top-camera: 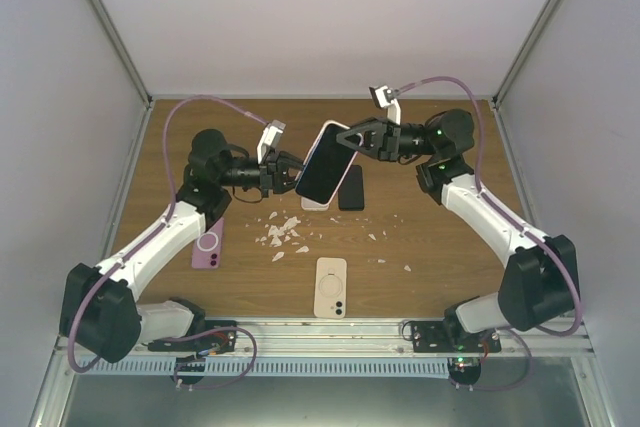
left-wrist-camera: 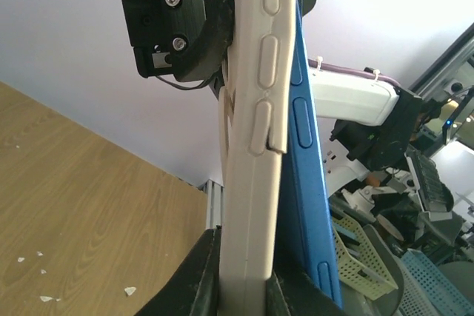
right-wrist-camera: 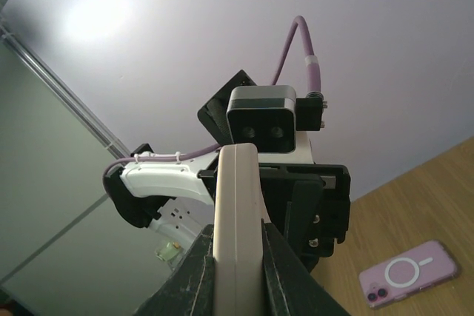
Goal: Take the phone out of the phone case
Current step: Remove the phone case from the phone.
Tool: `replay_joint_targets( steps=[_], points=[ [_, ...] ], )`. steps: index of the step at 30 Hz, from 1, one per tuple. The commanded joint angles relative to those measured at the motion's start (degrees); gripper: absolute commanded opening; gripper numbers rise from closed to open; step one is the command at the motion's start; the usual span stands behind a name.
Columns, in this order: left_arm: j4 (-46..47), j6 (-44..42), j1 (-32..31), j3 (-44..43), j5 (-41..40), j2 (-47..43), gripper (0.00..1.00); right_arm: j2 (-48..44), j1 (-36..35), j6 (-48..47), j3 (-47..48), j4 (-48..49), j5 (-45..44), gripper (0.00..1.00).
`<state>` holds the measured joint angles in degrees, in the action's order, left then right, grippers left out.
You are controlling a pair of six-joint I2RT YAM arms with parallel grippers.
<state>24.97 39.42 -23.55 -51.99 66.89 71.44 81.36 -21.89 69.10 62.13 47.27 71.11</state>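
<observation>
1. I see a pink phone [top-camera: 208,244] lying back up toward the desk's [top-camera: 430,247] left edge.
2. A cream phone [top-camera: 331,287] lies back up near the middle of the near edge.
3. A black phone [top-camera: 351,188] lies mid-desk, away from every edge.
4. White scraps [top-camera: 283,232] are scattered between the black phone and the cream phone, with a few toward the right edge.

The left arm [top-camera: 160,237] and right arm [top-camera: 490,212] are reaching inward over mid-table, wrists raised and facing each other. The left gripper [top-camera: 287,173] is pinching the phone case [left-wrist-camera: 248,183] at its near end, and the right gripper [top-camera: 352,139] is clamping the far end.
</observation>
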Motion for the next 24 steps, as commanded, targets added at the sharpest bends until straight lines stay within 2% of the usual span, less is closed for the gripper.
replay_joint_targets(
  steps=[1, 3, 6, 8, 12, 14, 15, 20, 24],
  points=[
    [6.41, 5.62, -1.54, 2.63, -4.50, 0.06, 0.07, 1.10, -4.44, -2.83, 1.12, -1.81, 2.49, 0.01],
    [6.47, 6.63, -1.10, 3.74, -5.24, -0.36, 0.00, 1.42, -4.13, -5.65, 2.04, -4.95, 2.52, 0.00],
    [6.67, 8.94, 0.39, 4.81, -6.08, -0.83, 0.00, 1.61, -2.97, -8.31, 3.13, -8.83, 1.71, 0.02],
    [7.68, 11.43, 1.83, 5.57, -6.53, -1.03, 0.00, 1.40, -2.13, -11.55, 4.27, -13.21, 1.13, 0.08],
    [8.26, 14.06, 3.12, 6.18, -7.07, -1.38, 0.00, 0.90, -0.05, -16.89, 6.65, -20.60, -0.09, 0.29],
    [8.12, 15.00, 3.38, 6.24, -7.39, -1.64, 0.00, 0.52, 1.39, -18.97, 7.45, -24.05, -0.96, 0.47],
    [8.08, 15.44, 3.48, 6.31, -7.48, -1.54, 0.00, 0.39, 2.08, -19.91, 7.76, -25.29, -1.55, 0.52],
    [7.31, 18.22, 4.41, 6.38, -8.51, -1.17, 0.00, -0.69, 4.97, -24.72, 9.20, -30.79, -3.75, 0.70],
    [4.22, 20.25, 5.60, 5.93, -10.82, -0.59, 0.00, -1.60, 5.33, -37.10, 13.23, -42.43, -8.88, 0.74]
  ],
)
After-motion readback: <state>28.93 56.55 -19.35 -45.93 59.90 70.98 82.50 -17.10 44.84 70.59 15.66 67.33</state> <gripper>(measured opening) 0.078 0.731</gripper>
